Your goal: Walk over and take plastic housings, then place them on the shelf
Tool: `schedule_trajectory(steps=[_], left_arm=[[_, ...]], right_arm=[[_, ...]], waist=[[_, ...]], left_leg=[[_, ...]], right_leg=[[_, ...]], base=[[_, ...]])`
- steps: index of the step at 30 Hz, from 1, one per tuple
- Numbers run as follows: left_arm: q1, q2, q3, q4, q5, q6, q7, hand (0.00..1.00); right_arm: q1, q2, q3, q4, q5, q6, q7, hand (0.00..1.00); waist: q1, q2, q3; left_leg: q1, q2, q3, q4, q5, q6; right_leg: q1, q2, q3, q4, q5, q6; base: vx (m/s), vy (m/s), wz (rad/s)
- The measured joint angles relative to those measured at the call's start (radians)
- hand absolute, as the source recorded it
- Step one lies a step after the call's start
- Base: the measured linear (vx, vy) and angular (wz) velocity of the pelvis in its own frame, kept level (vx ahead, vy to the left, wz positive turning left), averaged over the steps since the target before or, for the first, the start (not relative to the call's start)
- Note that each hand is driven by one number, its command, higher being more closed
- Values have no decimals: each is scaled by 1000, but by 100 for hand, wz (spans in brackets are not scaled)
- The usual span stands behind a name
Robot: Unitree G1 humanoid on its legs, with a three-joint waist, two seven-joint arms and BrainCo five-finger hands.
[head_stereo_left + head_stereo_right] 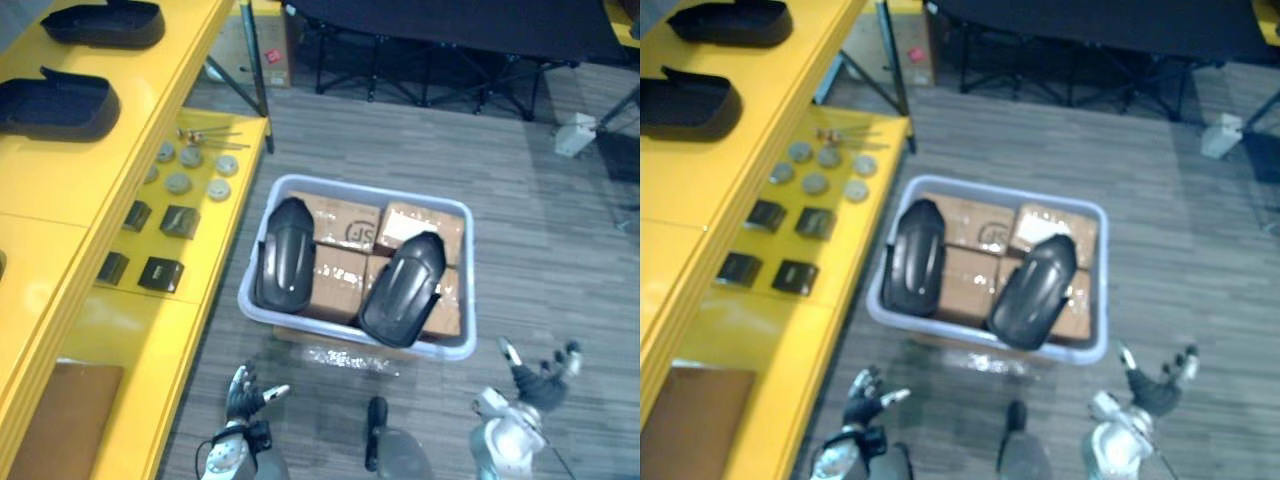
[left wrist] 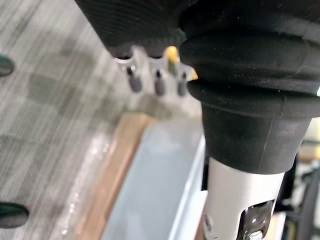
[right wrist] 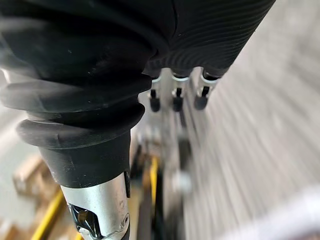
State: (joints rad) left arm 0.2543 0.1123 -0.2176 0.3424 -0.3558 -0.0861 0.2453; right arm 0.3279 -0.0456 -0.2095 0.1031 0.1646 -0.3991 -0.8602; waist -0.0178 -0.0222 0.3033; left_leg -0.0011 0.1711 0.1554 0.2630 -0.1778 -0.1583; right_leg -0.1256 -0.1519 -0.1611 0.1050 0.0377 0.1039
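Grey wood-grain floor (image 1: pixel 540 250). A yellow two-level shelf unit (image 1: pixel 60 180) runs along the robot's left.

A pale blue-grey plastic bin (image 1: pixel 350 190) stands on a taped cardboard box just beside the shelf's lower level. It is packed with brown cardboard boxes (image 1: pixel 345 225). One box has a dark printed mark and another a white label; neither is readable.

Task items:
- Two black curved plastic housings lie on top of the boxes inside the bin. The left housing (image 1: pixel 285 255) is by the bin's left wall. The right housing (image 1: pixel 405 288) is tilted, and its near end reaches the bin's near rim.
- Two more black housings (image 1: pixel 105 22) (image 1: pixel 55 105) sit on the shelf's upper level.

Hands:
- The left hand (image 1: pixel 243 395) is over the floor on the near side of the bin. Its fingers (image 2: pixel 157 82) are straight and spread, holding and touching nothing.
- The right hand (image 1: pixel 540 385) is near the bin's near right corner. Its fingers (image 3: pixel 175 97) are also splayed, and it is empty.
- Both hands are apart from the housings, with the bin's near wall between them.

On the lower shelf level there are four small black square boxes (image 1: pixel 160 273) and, beyond them, a cluster of round grey discs (image 1: pixel 178 183).
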Motion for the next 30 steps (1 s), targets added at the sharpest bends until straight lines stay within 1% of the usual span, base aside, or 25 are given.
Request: schedule_trajectory(steps=[2, 4, 6, 8, 9, 11, 12, 14, 15, 17, 18, 20, 21, 25, 27, 28, 30], left_arm=[[-15, -2, -2, 0, 0, 2, -12, 0], [-48, -2, -3, 0, 1, 6, -12, 0], [-97, -3, -24, -1, 1, 18, -8, 0], [-126, -1, -27, -1, 1, 25, -7, 0], [-132, -2, -31, -1, 2, 25, -6, 0], [-133, -2, -38, 0, 2, 23, -5, 0], [-141, -2, -41, 1, 2, 21, -5, 0], [-163, -6, -43, 20, 2, 5, -5, 0], [-196, -10, -43, 52, 2, -9, -3, 0], [-228, -11, -42, 78, 2, -17, 3, 0], [-250, -12, -43, 91, 3, -22, 10, 0], [-269, -15, -44, 113, 3, -36, 14, 0], [-269, -14, -44, 120, 3, -46, 15, 0], [-279, -13, -44, 152, 3, -50, 15, 0], [-278, -12, -45, 167, 3, -51, 15, 0], [-278, -12, -46, 171, 3, -51, 15, 0], [-278, -13, -58, 185, 3, -58, 15, 0]], right_arm=[[-8, 3, -46, 55, 21, -7, -5, 0], [-49, 3, -78, 122, 60, -9, 8, 0], [-124, -1, -109, 193, 99, -9, 33, 0], [-170, 0, -111, 216, 100, -9, 41, 0], [-196, -6, -116, 225, 100, -9, 52, 0], [-243, -35, -123, 258, 100, -5, 63, 0], [-301, -77, -132, 313, 100, 4, 75, 0], [-372, -134, -137, 381, 101, 15, 78, 0], [-450, -190, -136, 448, 113, 18, 79, 0], [-536, -237, -134, 504, 137, 23, 80, 0], [-593, -271, -132, 534, 145, 24, 82, 0], [-653, -310, -131, 557, 146, 24, 91, 0], [-688, -324, -129, 568, 146, 25, 98, 0], [-753, -375, -107, 578, 168, 37, 104, 0], [-777, -393, -90, 585, 168, 61, 104, 0], [-781, -395, -87, 585, 168, 65, 105, 0], [-803, -402, -83, 590, 167, 91, 105, 0]], waist=[[0, -2, 16], [-2, -2, 53], [0, 15, 84], [5, 2, 121], [9, 1, 136], [16, 1, 138], [22, 4, 140], [30, 14, 146], [33, 27, 154], [42, 33, 157], [51, 38, 159], [65, 48, 171], [68, 48, 172], [82, 54, 189], [87, 57, 191], [87, 57, 191], [86, 58, 192]], left_leg=[[-9, -1, 11, -15, -1, 0], [-24, 0, 20, -14, -13, 4], [-65, 13, 19, -12, -64, 9], [-92, -2, 18, 10, -65, 15], [-112, -9, 15, 30, -71, 23], [-150, -17, 10, 57, -78, 32], [-186, -22, -1, 85, -81, 36], [-230, -23, -20, 121, -88, 39], [-273, -23, -50, 157, -93, 40], [-312, -23, -69, 180, -93, 40], [-339, -24, -86, 199, -93, 40], [-357, -27, -105, 211, -95, 42], [-374, -29, -115, 224, -96, 44], [-420, -40, -125, 256, -103, 55], [-446, -45, -129, 269, -103, 56], [-449, -47, -129, 269, -102, 56], [-457, -54, -127, 269, -101, 59]], right_leg=[[-17, 1, 3, -18, 20, 0], [-20, 3, 2, -44, 44, 0], [-49, 18, 1, -81, 80, 0], [-52, 4, 2, -106, 110, 7], [-54, -4, 1, -119, 126, 17], [-76, -15, 0, -120, 135, 22], [-97, -21, -4, -118, 148, 25], [-117, -24, -17, -111, 150, 27], [-130, -25, -36, -103, 150, 27], [-154, -27, -52, -84, 150, 26], [-169, -28, -62, -76, 150, 26], [-177, -31, -75, -59, 148, 24], [-188, -34, -83, -48, 146, 21], [-216, -44, -85, -38, 147, 22], [-239, -51, -85, -26, 148, 24], [-242, -53, -85, -26, 148, 24], [-253, -61, -84, -22, 150, 27]], base=[[-127, 38, -6], [-171, 50, -3], [-177, 72, -7], [-137, 68, 1], [-185, 79, 7], [-136, 61, 10], [-49, 33, 18], [-53, 34, 30], [-59, 22, 36], [-79, 11, 31], [-78, 3, 24], [-79, 10, 26], [-101, 27, 22], [-101, 37, 7], [-89, 43, 4], [-75, 47, 3], [-42, 39, 2]])
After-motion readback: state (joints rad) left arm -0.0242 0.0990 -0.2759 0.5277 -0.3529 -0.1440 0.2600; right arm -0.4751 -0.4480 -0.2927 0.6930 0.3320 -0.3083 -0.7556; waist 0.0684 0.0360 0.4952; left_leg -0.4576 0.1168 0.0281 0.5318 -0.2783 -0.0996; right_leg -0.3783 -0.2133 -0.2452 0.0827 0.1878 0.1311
